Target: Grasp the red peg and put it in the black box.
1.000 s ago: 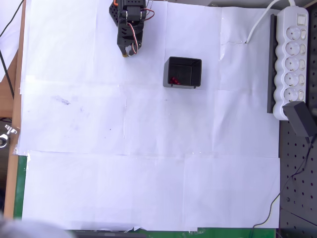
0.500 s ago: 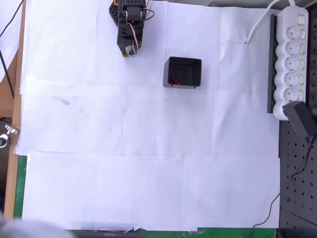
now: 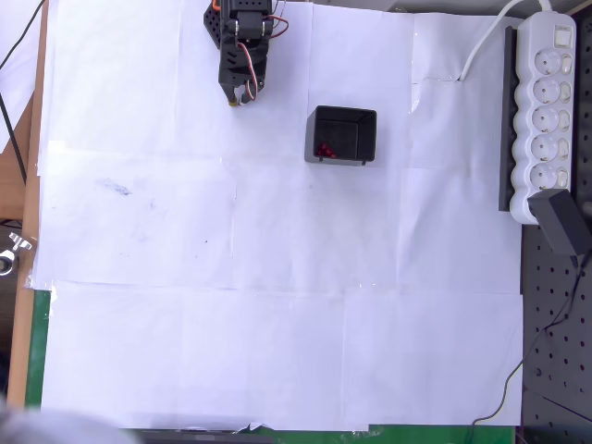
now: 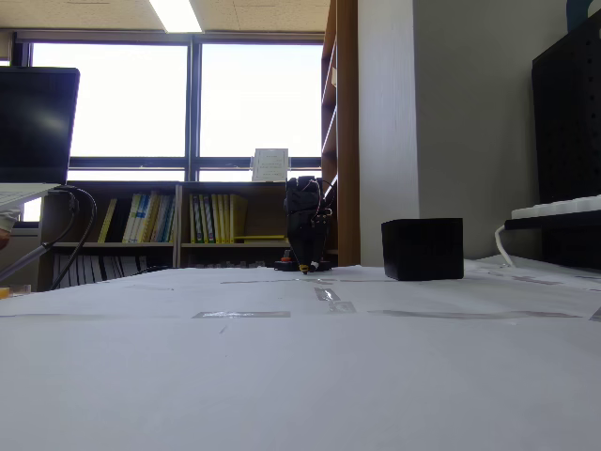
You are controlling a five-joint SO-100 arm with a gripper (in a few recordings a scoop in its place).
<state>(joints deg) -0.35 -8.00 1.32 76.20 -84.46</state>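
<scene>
In the overhead view the black box (image 3: 340, 160) stands on the white paper at upper centre. A tiny red peg (image 3: 324, 150) lies inside it, against its lower-left corner. My gripper (image 3: 235, 100) hangs folded at the top edge, left of the box and well apart from it, tips pointing down at the paper, shut with nothing held. The fixed view looks low across the table: the gripper (image 4: 304, 270) stands at the far end with its tip just above the paper, and the box (image 4: 423, 249) sits to its right, its inside hidden.
A long white power strip (image 3: 546, 111) with a black adapter (image 3: 562, 225) lies along the right edge in the overhead view. White paper (image 3: 277, 305) covers the table. A wooden table edge (image 3: 28, 231) runs down the left.
</scene>
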